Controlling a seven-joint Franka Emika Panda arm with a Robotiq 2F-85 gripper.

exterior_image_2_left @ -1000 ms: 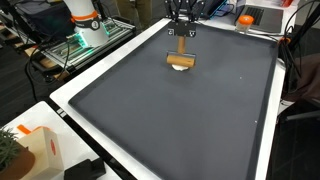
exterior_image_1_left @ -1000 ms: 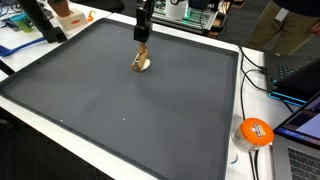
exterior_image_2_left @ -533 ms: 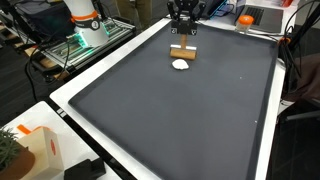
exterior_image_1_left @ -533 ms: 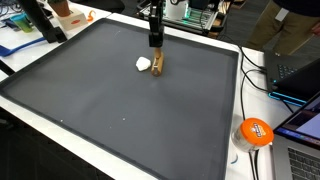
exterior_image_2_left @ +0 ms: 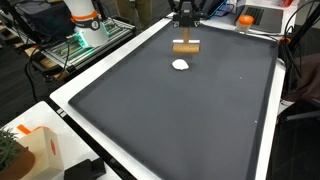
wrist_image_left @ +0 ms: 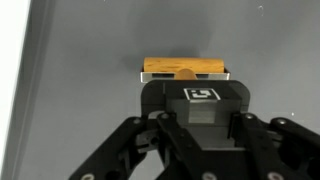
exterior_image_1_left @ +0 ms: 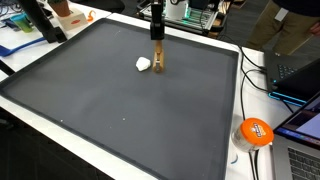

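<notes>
Your wooden piece (exterior_image_1_left: pixel 158 60) hangs upright under the gripper (exterior_image_1_left: pixel 157 37), close to the far edge of the dark mat (exterior_image_1_left: pixel 110 115). The fingers are drawn in narrow around its upper end and have hold of it. In the wrist view the piece (wrist_image_left: pixel 185 68) shows as a tan bar lying crosswise just beyond the gripper (wrist_image_left: pixel 185 80), over the grey mat (wrist_image_left: pixel 90 40). Whether its lower end touches the mat, you cannot tell from these views.

A small white lump (exterior_image_1_left: pixel 143 64) lies on the mat just left of the piece. In an exterior view the lump (exterior_image_2_left: pixel 181 65) sits a little nearer than the piece (exterior_image_2_left: pixel 185 46), with a gap between them, and the gripper (exterior_image_2_left: pixel 186 30) stands above both.

Off the mat's right near corner lies an orange-lidded clear jar (exterior_image_1_left: pixel 254 131), with a laptop (exterior_image_1_left: pixel 296 72) farther back on the right.
</notes>
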